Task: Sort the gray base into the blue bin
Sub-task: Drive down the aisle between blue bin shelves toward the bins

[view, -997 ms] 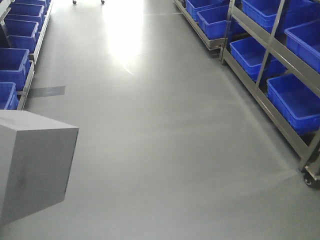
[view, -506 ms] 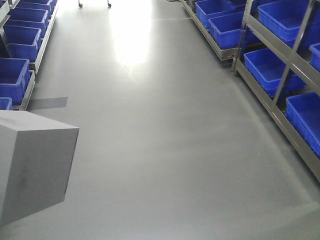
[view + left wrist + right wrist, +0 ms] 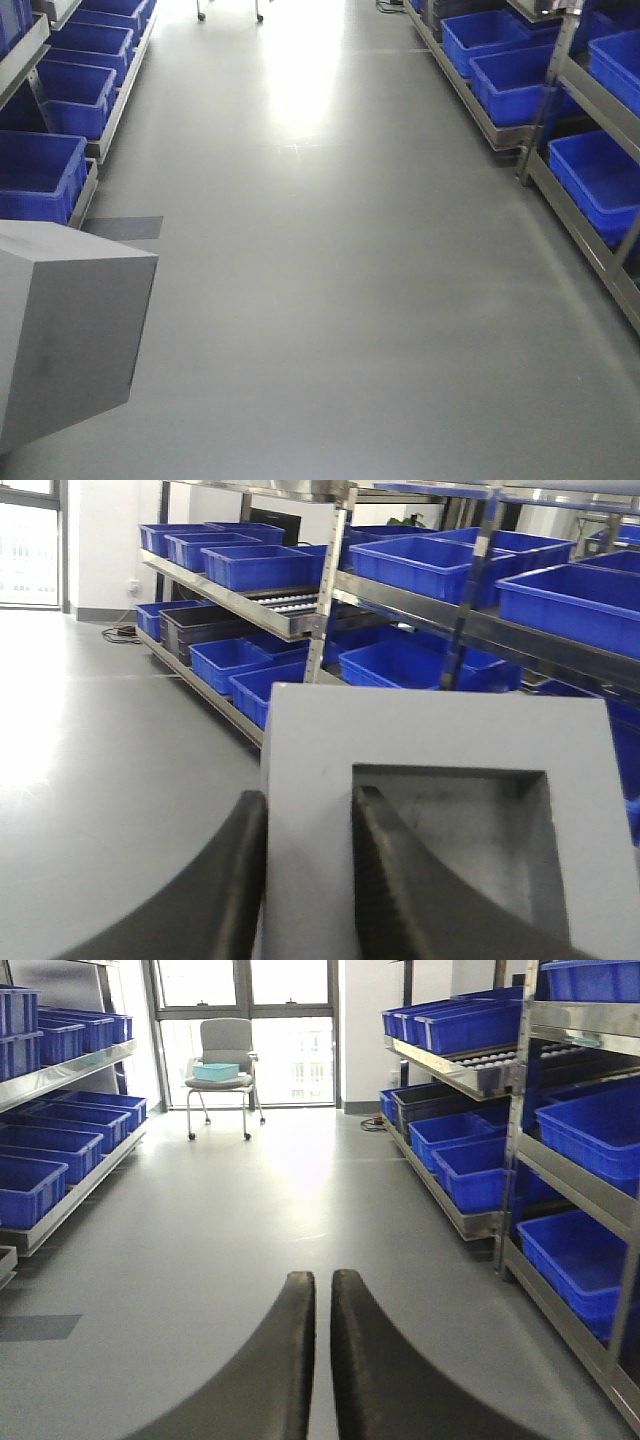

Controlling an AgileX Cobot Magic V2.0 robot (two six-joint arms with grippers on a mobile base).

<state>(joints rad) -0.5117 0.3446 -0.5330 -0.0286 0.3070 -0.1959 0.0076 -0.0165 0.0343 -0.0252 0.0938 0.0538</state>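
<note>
The gray base (image 3: 60, 330) fills the lower left of the front view, held off the floor. In the left wrist view the gray base (image 3: 430, 730) shows its square recess, and my left gripper (image 3: 310, 802) is shut on its border wall, one finger outside and one inside the recess. My right gripper (image 3: 322, 1280) is shut with nothing between its fingers, above the bare floor. Several blue bins (image 3: 75, 175) sit on racks along both sides of the aisle; I cannot tell which one is the task's blue bin.
Metal racks (image 3: 560, 60) with blue bins line the right and left of a gray-floored aisle. A dark patch (image 3: 125, 228) marks the floor on the left. A wheeled chair (image 3: 222, 1050) with a teal box stands by the far windows.
The view has advanced along the aisle and turned, so the right rack slid outward and the left bins came closer. The gray base stays fixed in my left gripper.
</note>
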